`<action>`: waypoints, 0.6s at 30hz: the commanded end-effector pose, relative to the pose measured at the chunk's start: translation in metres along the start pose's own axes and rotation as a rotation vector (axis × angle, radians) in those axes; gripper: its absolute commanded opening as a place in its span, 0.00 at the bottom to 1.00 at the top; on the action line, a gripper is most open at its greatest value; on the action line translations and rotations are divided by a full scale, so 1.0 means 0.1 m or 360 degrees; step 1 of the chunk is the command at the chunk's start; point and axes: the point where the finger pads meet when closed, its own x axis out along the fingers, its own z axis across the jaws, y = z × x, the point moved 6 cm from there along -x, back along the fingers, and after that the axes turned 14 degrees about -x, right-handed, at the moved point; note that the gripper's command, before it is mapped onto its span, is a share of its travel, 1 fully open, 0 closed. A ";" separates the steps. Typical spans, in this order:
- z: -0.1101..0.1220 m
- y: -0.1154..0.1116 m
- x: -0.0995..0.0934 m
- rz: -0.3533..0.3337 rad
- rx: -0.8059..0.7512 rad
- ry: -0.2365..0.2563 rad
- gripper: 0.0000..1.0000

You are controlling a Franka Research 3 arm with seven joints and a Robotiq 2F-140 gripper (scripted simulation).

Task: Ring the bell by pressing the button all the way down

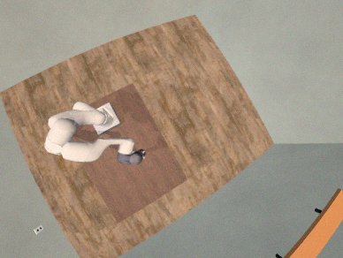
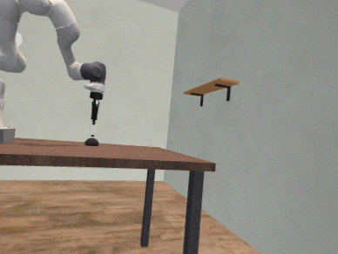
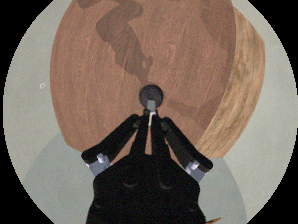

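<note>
The bell is a dark dome standing upright on the brown table. Its small button shows on top in the exterior view. My gripper is shut with nothing between its fingers and points straight down. Its pale fingertips are just above the button, with a very small gap in the exterior view. In the wrist view the tips cover the near part of the bell and the button is not clearly seen. In the top view the arm hides the bell.
The arm's base plate stands on the table at the robot's end. An orange wall shelf is far off to the side. The arm's shadow falls across the table top beyond the bell.
</note>
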 end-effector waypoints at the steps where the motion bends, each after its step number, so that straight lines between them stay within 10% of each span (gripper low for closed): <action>1: 0.02 -0.03 0.05 -0.0016 0.0020 -0.0004 0.00; 18: 0.04 -0.05 0.21 -0.0016 0.0020 -0.0004 0.00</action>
